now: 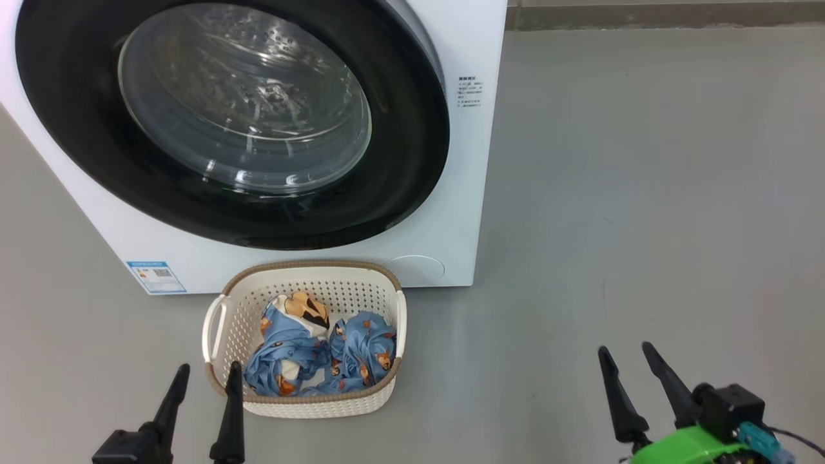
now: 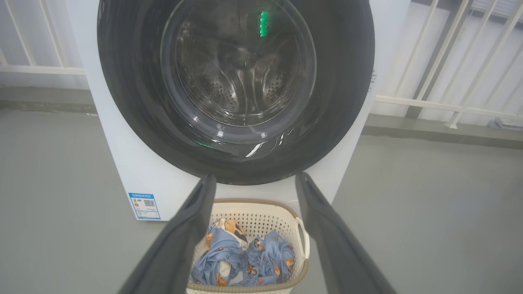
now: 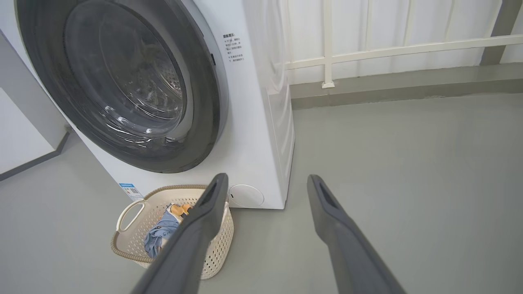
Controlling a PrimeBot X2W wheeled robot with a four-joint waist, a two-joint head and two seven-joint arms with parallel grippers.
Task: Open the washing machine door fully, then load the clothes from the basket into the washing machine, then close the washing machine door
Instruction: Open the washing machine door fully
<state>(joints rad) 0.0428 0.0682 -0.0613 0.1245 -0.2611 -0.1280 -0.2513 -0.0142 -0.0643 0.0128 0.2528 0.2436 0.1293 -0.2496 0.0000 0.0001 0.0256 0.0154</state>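
Observation:
The white washing machine point(image 1: 464, 212) stands ahead on the floor, its round black-rimmed door point(image 1: 399, 167) lying shut against the front. Just before it sits the cream basket point(image 1: 309, 265), and light blue printed clothes point(image 1: 322, 351) lie bundled inside. My left gripper point(image 1: 209, 367) hangs open at the basket's near left corner with nothing between its fingers. Well to the right, over bare floor, my right gripper point(image 1: 625, 348) is open and empty too. The left wrist view looks over the basket point(image 2: 261, 204) at the door point(image 2: 343, 102). The right wrist view has the basket point(image 3: 126, 212) at lower left.
Grey floor point(image 1: 644, 193) spreads wide to the machine's right. A low kerb point(image 3: 388, 90) and white railing point(image 3: 392, 49) run behind. A blue label point(image 1: 156, 276) is stuck on the machine's lower left front, a round cover point(image 1: 416, 267) at its lower right.

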